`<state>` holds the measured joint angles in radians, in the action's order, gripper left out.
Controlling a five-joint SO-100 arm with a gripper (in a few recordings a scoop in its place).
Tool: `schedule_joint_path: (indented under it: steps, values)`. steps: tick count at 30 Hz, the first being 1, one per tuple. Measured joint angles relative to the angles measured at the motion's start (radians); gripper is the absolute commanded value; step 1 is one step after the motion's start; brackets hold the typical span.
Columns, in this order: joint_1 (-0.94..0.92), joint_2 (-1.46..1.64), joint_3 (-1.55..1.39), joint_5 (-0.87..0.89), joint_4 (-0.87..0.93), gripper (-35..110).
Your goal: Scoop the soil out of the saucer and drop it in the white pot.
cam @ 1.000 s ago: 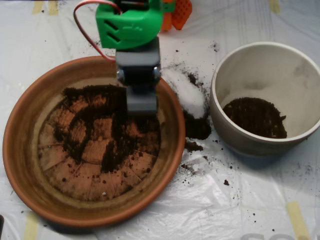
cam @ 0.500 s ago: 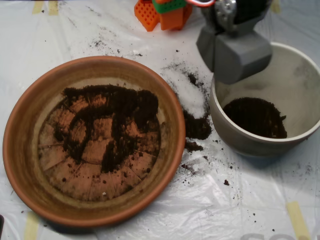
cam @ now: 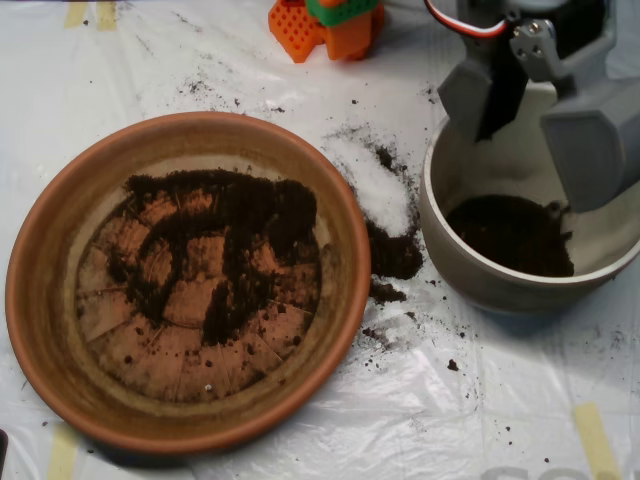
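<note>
The terracotta saucer (cam: 60,330) lies at the left, with dark soil (cam: 225,235) spread thinly over its ribbed floor. At the right stands the white pot (cam: 450,250), holding a mound of soil (cam: 512,233) on its floor. My grey scoop (cam: 540,125) hangs above the pot's far rim, open, its two shell halves spread apart, one at the left and a larger one at the right. Nothing shows between the halves.
A patch of white powder (cam: 378,190) and spilled soil (cam: 393,255) lie on the plastic sheet between saucer and pot. Orange and green parts of the arm's base (cam: 330,25) sit at the top edge. Loose crumbs dot the sheet near the pot.
The scoop rose from the saucer's far side, swung right to the pot, and its halves have opened above it.
</note>
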<state>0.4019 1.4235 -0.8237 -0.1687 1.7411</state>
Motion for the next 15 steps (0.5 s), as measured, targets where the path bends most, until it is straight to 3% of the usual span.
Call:
schedule_joint_path:
  steps: [8,15]
  values:
    - [-0.044,0.025,-0.002,0.012,0.012,36]
    - [-0.252,0.216,-0.181,0.017,-0.069,39]
